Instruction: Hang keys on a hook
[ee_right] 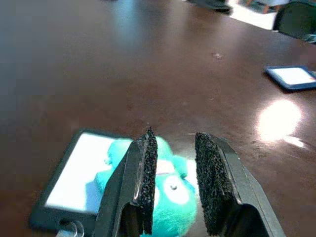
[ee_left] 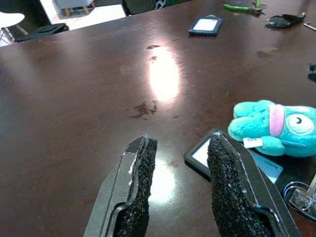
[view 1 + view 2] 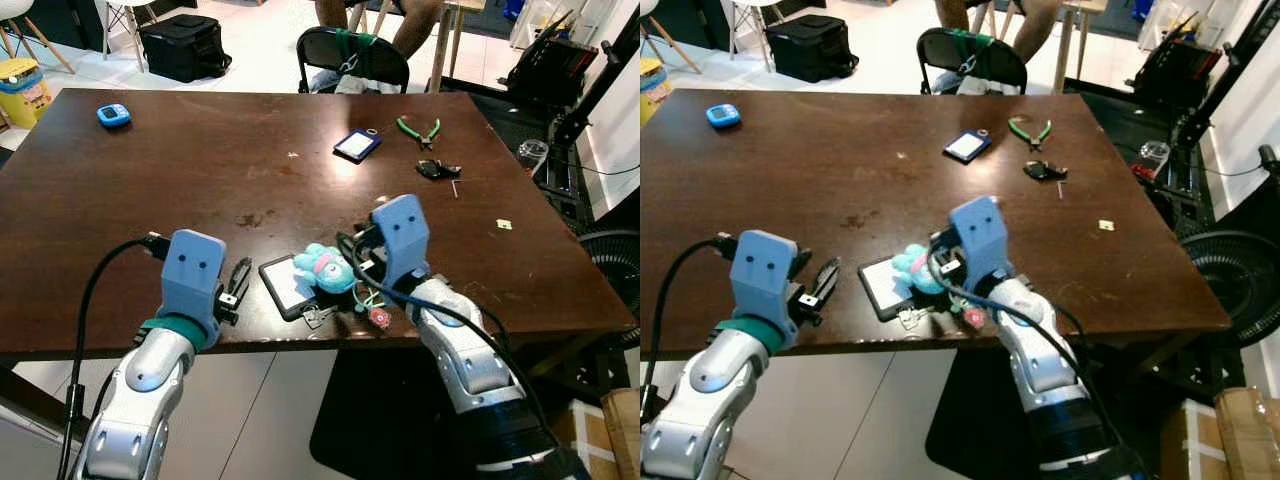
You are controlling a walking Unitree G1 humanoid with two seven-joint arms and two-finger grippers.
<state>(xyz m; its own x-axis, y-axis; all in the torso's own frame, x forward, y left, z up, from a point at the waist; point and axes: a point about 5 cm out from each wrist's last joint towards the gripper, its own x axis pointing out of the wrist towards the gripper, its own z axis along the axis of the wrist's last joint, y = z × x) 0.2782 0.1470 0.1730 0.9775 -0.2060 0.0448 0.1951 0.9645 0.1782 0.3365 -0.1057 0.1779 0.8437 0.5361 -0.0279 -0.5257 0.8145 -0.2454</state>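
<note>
Keys with soft plush toy are noted at counter near edge under released right gripper; light, floppy, best grasped at plush.

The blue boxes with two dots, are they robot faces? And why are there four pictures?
They are not faces. They are blue covers on the wrists of a walking robot's two silver arms. Two pictures come from cameras in its head, looking down at a dark brown wooden table. The other two come from a camera on each wrist, looking along that gripper's two black fingers.

The left gripper is open above the table and holds nothing. The right gripper is open just above a turquoise plush toy keyring, not holding it yet. The toy lies on a black-framed card holder, with metal rings beside it. Farther off lie a small blue gadget, green-handled pliers and another blue card holder.
</note>
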